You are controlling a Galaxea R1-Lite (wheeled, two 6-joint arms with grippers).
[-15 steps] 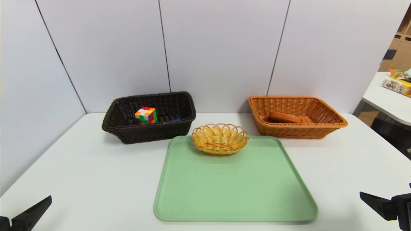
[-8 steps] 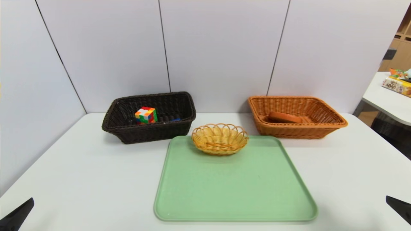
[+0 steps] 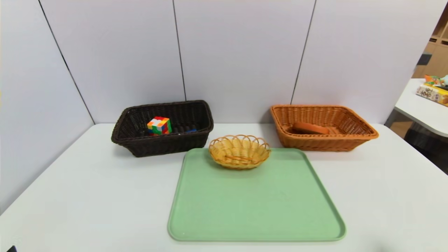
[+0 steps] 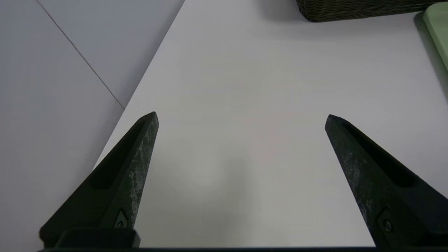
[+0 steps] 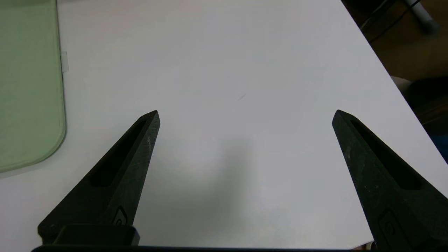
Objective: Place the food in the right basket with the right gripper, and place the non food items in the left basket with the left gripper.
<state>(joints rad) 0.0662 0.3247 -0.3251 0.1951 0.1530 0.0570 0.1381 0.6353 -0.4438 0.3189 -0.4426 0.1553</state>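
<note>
My grippers, left point(image 4: 241, 113) and right point(image 5: 247, 110), hang wide apart, empty, over the table point(image 3: 105, 196) (bare margins flank the tray point(image 3: 257, 199)).

The left gripper point(image 4: 241, 113) has matte black, wedge-shaped fingers point(image 4: 140, 168) — pointed tips, dark recessed slots, pale scuffing, small round screws point(image 4: 387, 225). The right gripper point(image 5: 246, 110) matches in black — long tapering fingers, slotted faces, fainter scratches, spiral-like marks near the base.

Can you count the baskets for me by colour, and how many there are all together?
Dark brown: 1, the big basket with the puzzle cube in it
Orange-tan: 1, the big basket with the bread in it
Yellow: 1, the small basket
Total: 3
</note>
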